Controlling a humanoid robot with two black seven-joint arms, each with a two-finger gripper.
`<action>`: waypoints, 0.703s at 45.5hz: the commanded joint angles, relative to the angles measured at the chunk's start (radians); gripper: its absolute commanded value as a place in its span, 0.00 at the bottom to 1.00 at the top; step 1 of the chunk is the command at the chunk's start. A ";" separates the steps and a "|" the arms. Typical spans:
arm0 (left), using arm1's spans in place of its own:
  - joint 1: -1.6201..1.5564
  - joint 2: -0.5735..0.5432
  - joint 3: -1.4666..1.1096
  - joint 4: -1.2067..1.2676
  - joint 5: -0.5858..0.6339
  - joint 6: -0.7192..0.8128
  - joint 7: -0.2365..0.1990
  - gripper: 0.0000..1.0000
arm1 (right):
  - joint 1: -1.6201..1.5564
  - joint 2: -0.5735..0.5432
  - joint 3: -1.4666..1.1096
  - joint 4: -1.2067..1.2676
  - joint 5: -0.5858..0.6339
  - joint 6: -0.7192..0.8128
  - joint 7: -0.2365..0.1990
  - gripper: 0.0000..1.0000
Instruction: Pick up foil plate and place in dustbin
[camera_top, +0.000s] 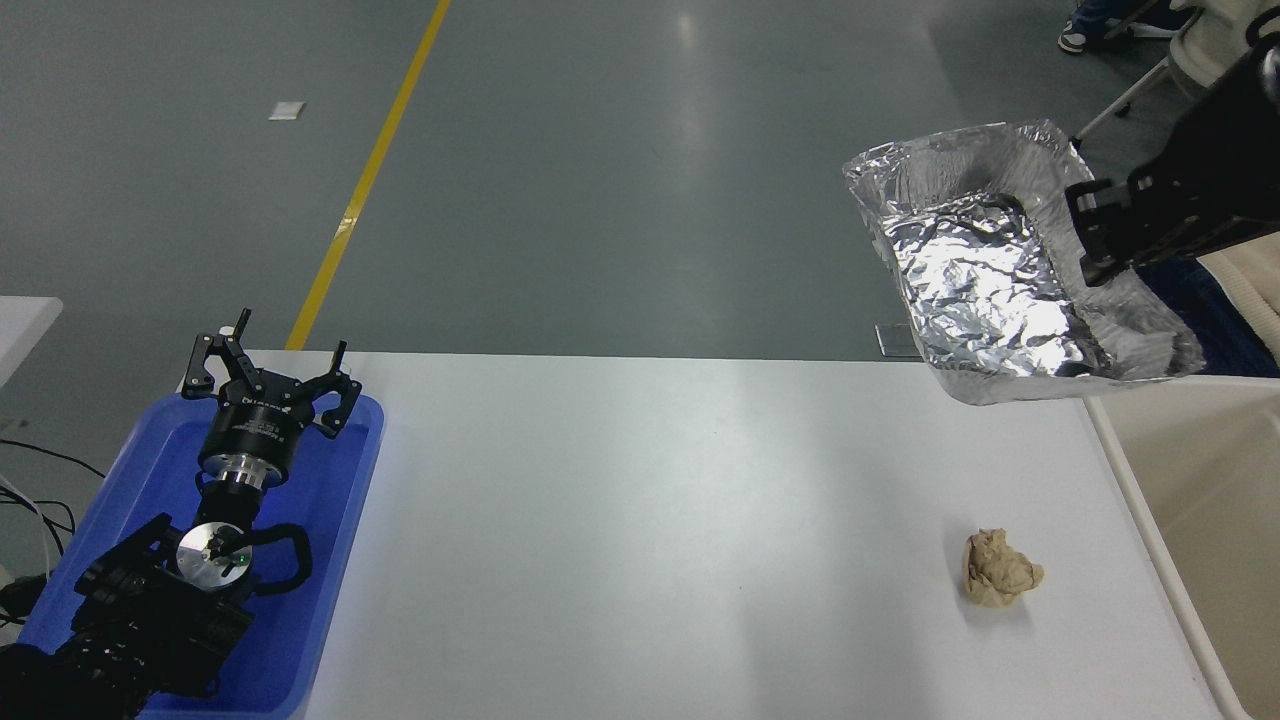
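The foil plate (990, 280) is a crinkled silver tray held high in the air above the table's far right corner. My right gripper (1092, 240) is shut on its right rim and comes in from the upper right. The plate's right end hangs just over the left rim of the cream dustbin (1210, 500) at the right edge. My left gripper (270, 375) is open and parked over the blue tray at the lower left.
A small crumpled tan paper ball (1000, 570) lies on the white table (650, 520) near the dustbin. The blue tray (320, 560) sits at the table's left end. A person's shoes and a chair show at the top right.
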 joint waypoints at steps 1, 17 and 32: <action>0.000 0.000 0.000 0.000 0.000 0.000 0.000 1.00 | -0.011 -0.110 -0.240 -0.034 -0.012 0.000 0.000 0.00; 0.000 0.000 0.000 0.000 0.000 0.000 0.000 1.00 | -0.187 -0.261 -0.320 -0.183 0.002 0.000 0.000 0.00; 0.000 0.000 0.000 0.000 0.000 0.000 0.000 1.00 | -0.583 -0.394 -0.039 -0.493 -0.013 0.000 -0.003 0.00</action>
